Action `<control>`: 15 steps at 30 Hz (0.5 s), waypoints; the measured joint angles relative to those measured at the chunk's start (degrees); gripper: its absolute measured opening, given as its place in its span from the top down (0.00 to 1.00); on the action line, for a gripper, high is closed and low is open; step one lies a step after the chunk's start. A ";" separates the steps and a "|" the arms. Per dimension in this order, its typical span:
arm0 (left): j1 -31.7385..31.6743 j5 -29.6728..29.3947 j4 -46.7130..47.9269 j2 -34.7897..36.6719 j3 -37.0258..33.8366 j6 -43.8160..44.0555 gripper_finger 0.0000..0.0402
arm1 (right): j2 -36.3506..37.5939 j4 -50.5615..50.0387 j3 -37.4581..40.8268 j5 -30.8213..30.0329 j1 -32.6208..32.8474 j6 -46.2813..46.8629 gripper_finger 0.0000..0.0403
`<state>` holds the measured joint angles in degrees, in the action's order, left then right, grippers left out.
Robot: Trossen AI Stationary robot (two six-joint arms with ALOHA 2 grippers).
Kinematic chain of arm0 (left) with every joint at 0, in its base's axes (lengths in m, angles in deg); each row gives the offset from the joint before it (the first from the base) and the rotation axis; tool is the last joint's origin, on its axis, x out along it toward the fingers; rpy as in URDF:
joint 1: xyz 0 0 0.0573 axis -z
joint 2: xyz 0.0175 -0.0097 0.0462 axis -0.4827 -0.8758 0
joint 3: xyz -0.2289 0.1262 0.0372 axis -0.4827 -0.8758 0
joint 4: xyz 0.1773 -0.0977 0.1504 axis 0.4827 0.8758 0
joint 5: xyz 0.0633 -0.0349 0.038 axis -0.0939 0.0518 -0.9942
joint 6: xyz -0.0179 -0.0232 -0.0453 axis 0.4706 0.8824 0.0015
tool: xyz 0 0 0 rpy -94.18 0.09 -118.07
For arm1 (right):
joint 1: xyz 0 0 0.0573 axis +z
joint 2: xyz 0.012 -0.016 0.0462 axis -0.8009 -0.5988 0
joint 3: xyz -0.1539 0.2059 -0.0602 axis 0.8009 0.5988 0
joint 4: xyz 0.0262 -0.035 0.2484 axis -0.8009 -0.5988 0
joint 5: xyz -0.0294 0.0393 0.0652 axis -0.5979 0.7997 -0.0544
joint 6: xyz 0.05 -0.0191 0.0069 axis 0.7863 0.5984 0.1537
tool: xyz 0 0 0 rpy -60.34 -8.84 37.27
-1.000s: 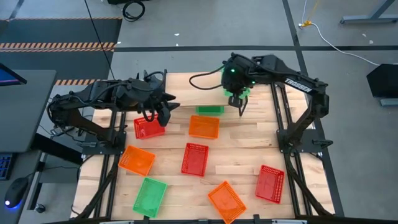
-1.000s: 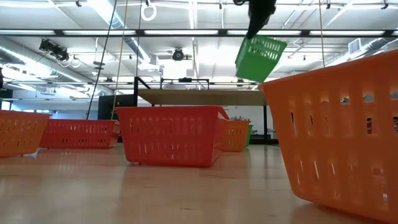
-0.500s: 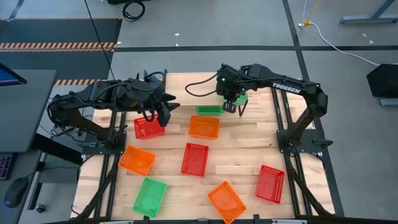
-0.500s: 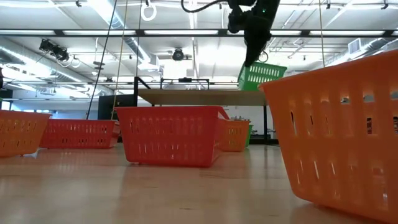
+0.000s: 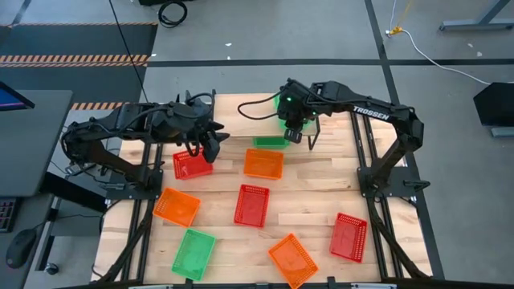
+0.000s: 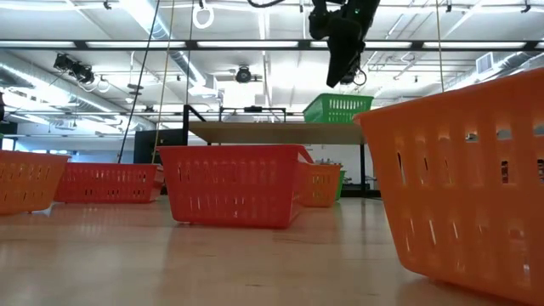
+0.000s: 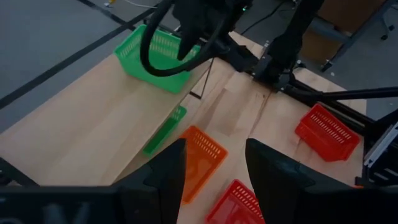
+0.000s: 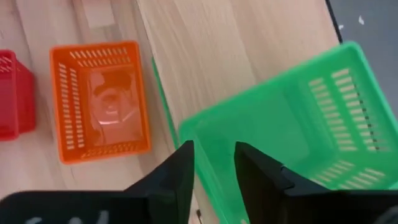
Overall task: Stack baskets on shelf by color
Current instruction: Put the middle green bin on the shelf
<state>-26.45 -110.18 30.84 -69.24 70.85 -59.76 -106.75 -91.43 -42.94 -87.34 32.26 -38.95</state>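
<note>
While the right gripper [image 5: 299, 138] hangs above the shelf [image 5: 241, 108] in the high view, one green basket [image 5: 299, 122] sits just under its fingers; eight baskets lie on the tabletop [image 5: 313, 193], the left gripper [image 5: 205, 148] over a red basket [image 5: 193, 164].

From the low view, that green basket [image 6: 338, 108] rests flat on the shelf [image 6: 272, 132], fingers just above its rim.

Through the left wrist view, the left fingers [image 7: 168, 168] stand apart, holding nothing.

By the right wrist view, the right fingers [image 8: 180, 171] are parted, straddling the basket wall [image 8: 205, 149] loosely. One placed, I judge; eight remain.
</note>
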 joint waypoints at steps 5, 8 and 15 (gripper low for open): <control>0.07 0.04 -0.03 0.00 0.00 1.32 0.57 | -0.01 -1.35 1.16 -0.17 -1.52 -0.04 0.67; 0.51 0.02 0.03 0.00 0.00 1.84 0.57 | 0.00 -4.56 1.29 0.84 -2.06 -0.02 0.67; 2.35 0.07 0.04 0.00 0.00 2.57 0.57 | 4.02 -10.17 0.49 0.20 -1.57 -2.53 0.67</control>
<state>-24.09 -110.11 30.88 -69.24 70.84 -57.19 -102.73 -101.60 -42.46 -87.15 30.69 -41.47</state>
